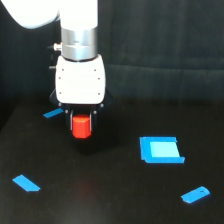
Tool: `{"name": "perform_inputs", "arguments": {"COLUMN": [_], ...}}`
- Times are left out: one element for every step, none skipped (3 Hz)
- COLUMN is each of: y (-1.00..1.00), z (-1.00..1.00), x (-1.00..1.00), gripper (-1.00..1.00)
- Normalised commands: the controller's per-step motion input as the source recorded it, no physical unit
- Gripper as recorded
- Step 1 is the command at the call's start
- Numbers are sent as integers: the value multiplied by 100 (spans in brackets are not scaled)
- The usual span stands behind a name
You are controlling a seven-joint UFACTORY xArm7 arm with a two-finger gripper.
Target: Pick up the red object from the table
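The red object [81, 127] is a small red-orange block right under the arm's white wrist housing, between the dark fingers of my gripper [82, 124]. The gripper is shut on it. The fingers are black against the black table [110, 200] and hard to make out. The block seems to hang a little above the tabletop, with a faint reddish glow on the surface below it. Whether its underside touches the table cannot be told.
A flat blue square piece [160, 150] lies at the exterior view's right. A small blue piece [195, 194] is at the lower right, another [26, 183] at the lower left, and a thin blue strip [52, 113] lies just left of the gripper. A dark curtain hangs behind.
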Motion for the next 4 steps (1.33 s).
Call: {"name": "perform_inputs", "arguments": {"y": [3,8,3,1], "z": [82,69,61,32], "x": [2,3,-4,-6], "gripper": [-100,-99,-100,-96]}}
